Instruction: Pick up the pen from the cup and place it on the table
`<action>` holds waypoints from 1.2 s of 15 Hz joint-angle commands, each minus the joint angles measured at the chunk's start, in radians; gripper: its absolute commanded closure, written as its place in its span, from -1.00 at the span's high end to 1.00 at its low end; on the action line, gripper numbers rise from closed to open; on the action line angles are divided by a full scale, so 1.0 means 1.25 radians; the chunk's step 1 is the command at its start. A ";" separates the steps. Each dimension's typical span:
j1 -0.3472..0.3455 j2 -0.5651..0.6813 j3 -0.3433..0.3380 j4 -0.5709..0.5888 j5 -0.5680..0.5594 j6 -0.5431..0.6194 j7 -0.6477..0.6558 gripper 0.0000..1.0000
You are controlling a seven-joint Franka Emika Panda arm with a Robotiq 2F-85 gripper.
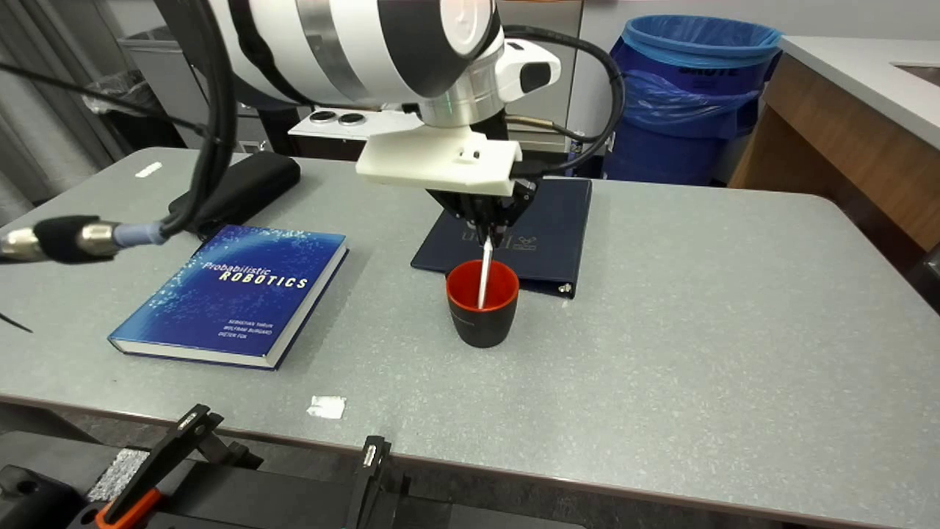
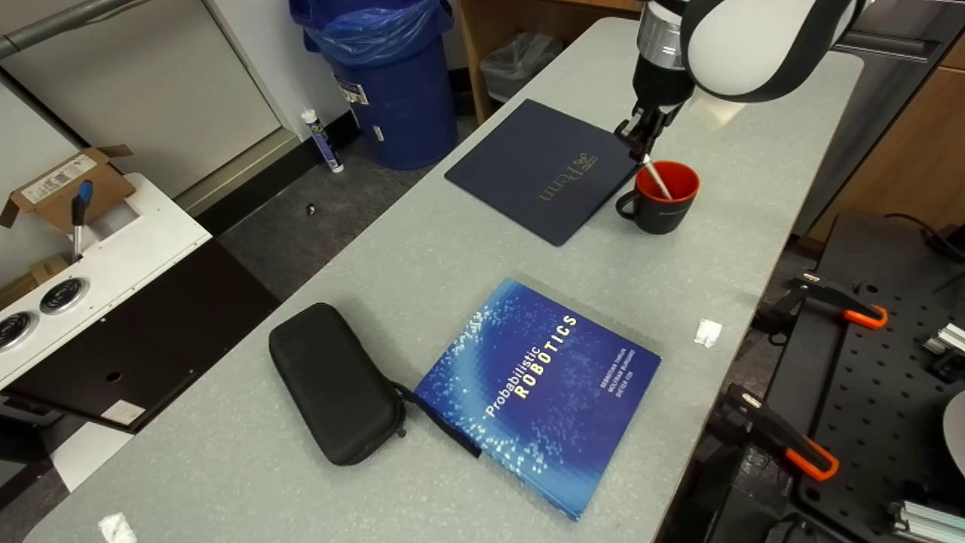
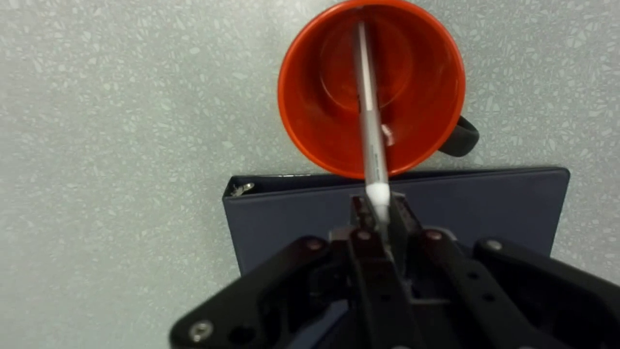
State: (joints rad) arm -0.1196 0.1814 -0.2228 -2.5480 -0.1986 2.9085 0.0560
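The thin white pen (image 1: pixel 485 275) leans in the cup (image 1: pixel 482 325), its upper end above the rim; it also shows in an exterior view (image 2: pixel 658 179) and the wrist view (image 3: pixel 371 121). The cup, dark outside and red inside, stands upright on the grey speckled table (image 1: pixel 698 353), its handle visible in an exterior view (image 2: pixel 666 217) and the wrist view (image 3: pixel 426 106). My gripper (image 1: pixel 487 234) is above the cup, its fingertips (image 3: pixel 382 213) closed on both sides of the pen's white upper tip. I cannot tell if the pen's lower end touches the cup's bottom.
A dark blue folder (image 1: pixel 558 213) lies right beside the cup, under the gripper. A blue book (image 1: pixel 235 294) and a black case (image 2: pixel 335 385) lie further along the table. A white paper scrap (image 1: pixel 327 406) is near the table's edge, by black clamps (image 1: pixel 367 477).
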 commanded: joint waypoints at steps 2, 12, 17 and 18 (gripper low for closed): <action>-0.002 -0.164 0.001 -0.047 0.002 -0.094 0.006 -0.94; 0.056 -0.109 0.159 0.006 0.004 -0.249 0.085 -0.94; 0.121 0.074 0.183 0.102 -0.024 -0.270 0.142 -0.94; 0.134 0.101 0.175 0.122 -0.030 -0.278 0.148 -0.94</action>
State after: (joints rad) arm 0.0054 0.1782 0.0169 -2.5000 -0.1935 2.5886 0.1903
